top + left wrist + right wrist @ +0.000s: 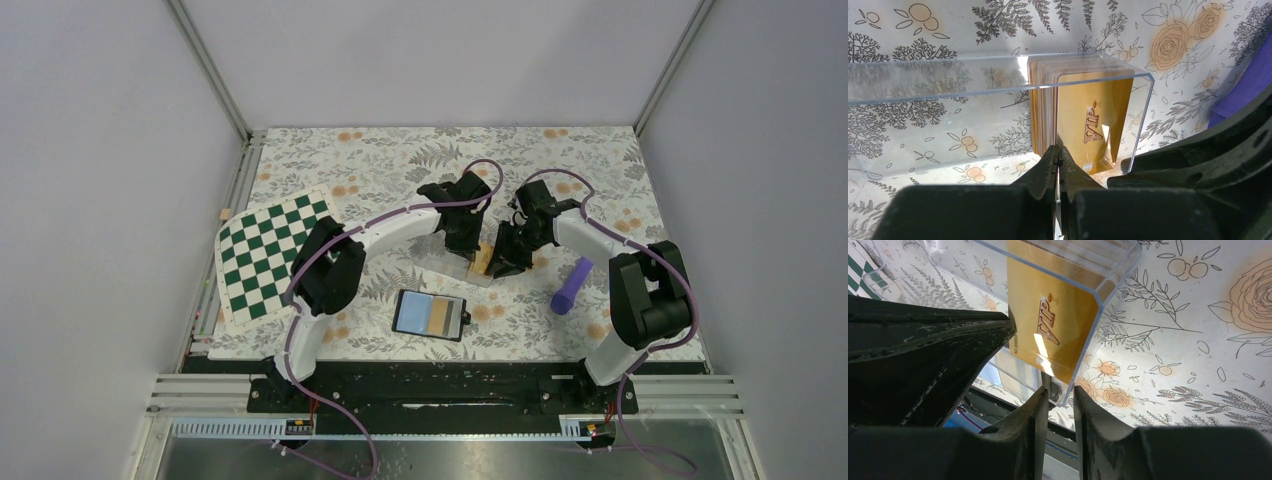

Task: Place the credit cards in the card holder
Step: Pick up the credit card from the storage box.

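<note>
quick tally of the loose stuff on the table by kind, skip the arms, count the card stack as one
gold card stack: 1 (the single cards are too tightly packed to count)
clear box: 1
card holder: 1
purple cylinder: 1
checkered board: 1
total: 5
</note>
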`<control>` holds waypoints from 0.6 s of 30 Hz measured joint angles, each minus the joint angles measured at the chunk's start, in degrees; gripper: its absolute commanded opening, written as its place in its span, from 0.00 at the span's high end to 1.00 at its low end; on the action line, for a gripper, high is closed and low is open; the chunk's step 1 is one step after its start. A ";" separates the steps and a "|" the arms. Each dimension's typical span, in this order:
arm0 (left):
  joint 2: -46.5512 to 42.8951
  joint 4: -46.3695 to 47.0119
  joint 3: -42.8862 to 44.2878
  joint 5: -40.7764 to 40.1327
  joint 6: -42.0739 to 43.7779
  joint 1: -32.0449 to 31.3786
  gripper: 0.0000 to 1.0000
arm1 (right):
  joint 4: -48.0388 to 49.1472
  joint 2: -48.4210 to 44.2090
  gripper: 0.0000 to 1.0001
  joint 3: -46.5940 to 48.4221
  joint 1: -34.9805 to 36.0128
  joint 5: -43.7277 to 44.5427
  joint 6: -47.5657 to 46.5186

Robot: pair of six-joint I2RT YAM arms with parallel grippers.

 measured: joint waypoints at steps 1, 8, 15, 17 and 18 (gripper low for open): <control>0.00 -0.09 0.15 0.00 0.00 0.00 1.00 | 0.00 0.00 0.69 -0.02 0.00 0.00 0.00; -0.42 -0.15 0.79 0.00 0.22 -0.11 0.93 | -0.04 0.00 0.69 0.00 0.00 0.00 -0.02; -1.20 -0.02 0.79 0.04 0.20 -0.37 0.91 | -0.04 0.00 0.69 0.00 0.00 0.00 -0.02; -1.64 0.00 0.79 0.09 0.20 -0.50 0.91 | -0.04 0.00 0.69 -0.02 0.00 0.00 -0.02; -1.92 0.07 0.79 0.15 0.17 -0.57 0.91 | -0.04 0.00 0.69 0.00 0.00 0.00 -0.02</control>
